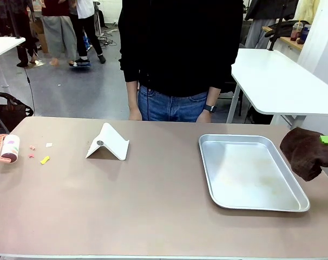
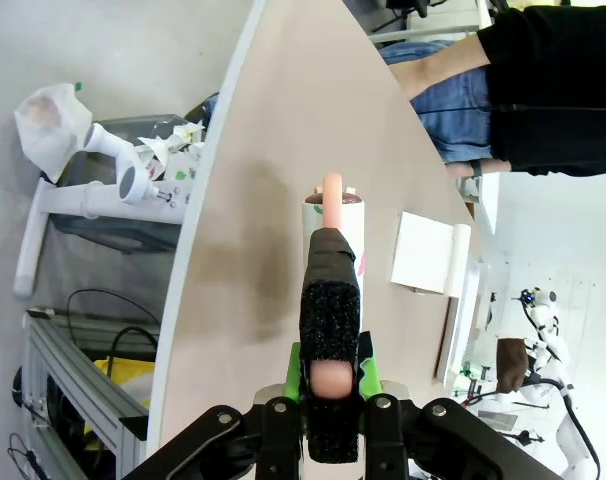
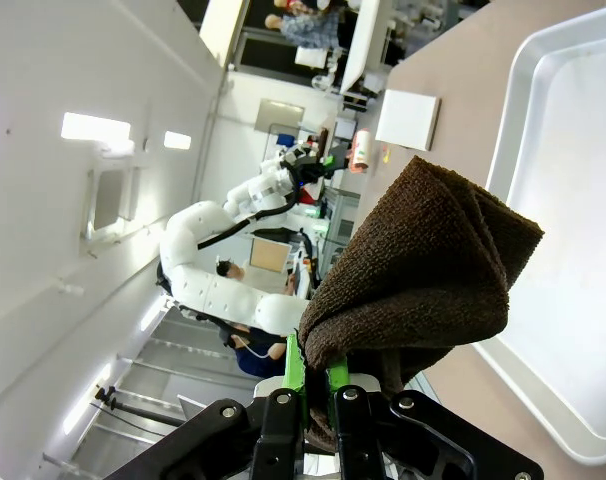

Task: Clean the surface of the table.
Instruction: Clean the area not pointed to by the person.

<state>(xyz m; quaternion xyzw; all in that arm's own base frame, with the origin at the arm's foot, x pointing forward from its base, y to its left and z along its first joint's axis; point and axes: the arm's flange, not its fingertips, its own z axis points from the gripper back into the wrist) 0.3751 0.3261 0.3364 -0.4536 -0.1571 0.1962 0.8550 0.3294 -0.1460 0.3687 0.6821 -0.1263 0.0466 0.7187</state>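
1. Table (image 1: 153, 211): brownish matte top spanning the lower half of the front view, from 9 to 3 o'clock, with a pale near edge.
2. Left end effector (image 2: 333, 378): clamped narrow on the black-wrapped handle of a lint roller (image 2: 335, 225). In the front view the roller sits at the table's 9 o'clock edge, its roll low over the top; contact with the surface cannot be told.
3. Scraps (image 1: 45, 160): small pink, white and yellow bits on the table just beside the roller, on its 3 o'clock side.
4. Right end effector (image 3: 313, 378): pinched tight on a bunched brown cloth (image 3: 423, 270). In the front view the cloth hangs at the table's 3 o'clock edge, just beside the tray.
5. Tray (image 1: 245, 173): shiny metal, lying flat at about 3 o'clock from the table's middle.
6. White stand (image 1: 107, 143): folded, tent-shaped, at about 10 o'clock from the middle, apart from the scraps.
7. Person (image 1: 180, 54): standing at 12 o'clock behind the far edge, arms down.
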